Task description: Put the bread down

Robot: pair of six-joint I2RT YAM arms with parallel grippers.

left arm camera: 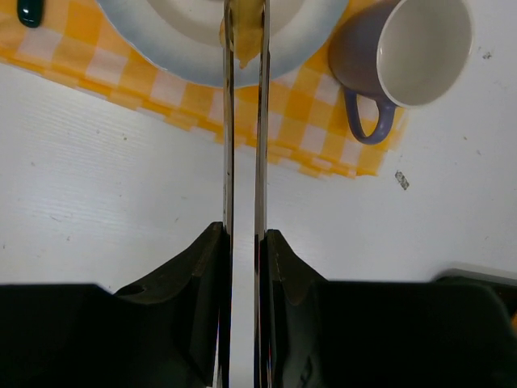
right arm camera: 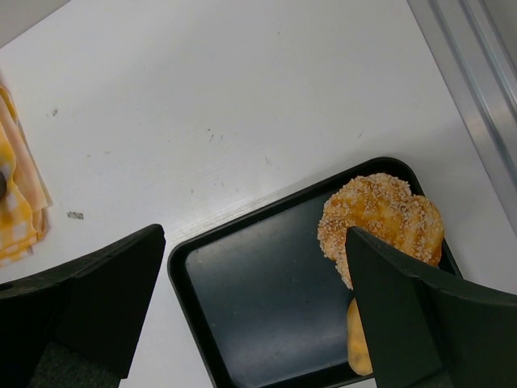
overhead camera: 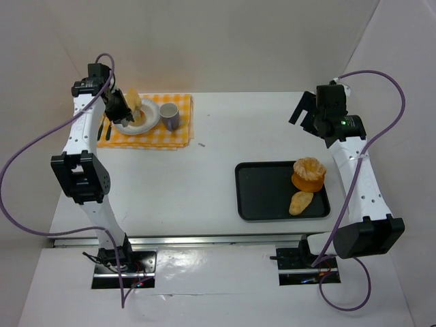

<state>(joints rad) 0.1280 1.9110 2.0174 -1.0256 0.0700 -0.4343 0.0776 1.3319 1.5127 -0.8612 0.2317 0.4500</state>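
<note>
- Bread (overhead camera: 133, 99) is clamped in the left gripper (overhead camera: 127, 109) over the white plate (overhead camera: 152, 122) on the checked cloth (overhead camera: 178, 137); contact with the plate is unclear.
- Carry looks done. Left to do: lower, release.
- Long axis looks near-upright, free end pointing up.
- Right gripper (overhead camera: 305, 114) is spread and empty above the black tray (overhead camera: 262, 197).

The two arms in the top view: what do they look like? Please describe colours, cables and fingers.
Both the left arm and right arm have white links with black joint housings. A purple cable loops beside each. The right arm carries a small green light. The left gripper has long thin shiny fingers on black mounts; the right gripper has broad black fingers.
</note>
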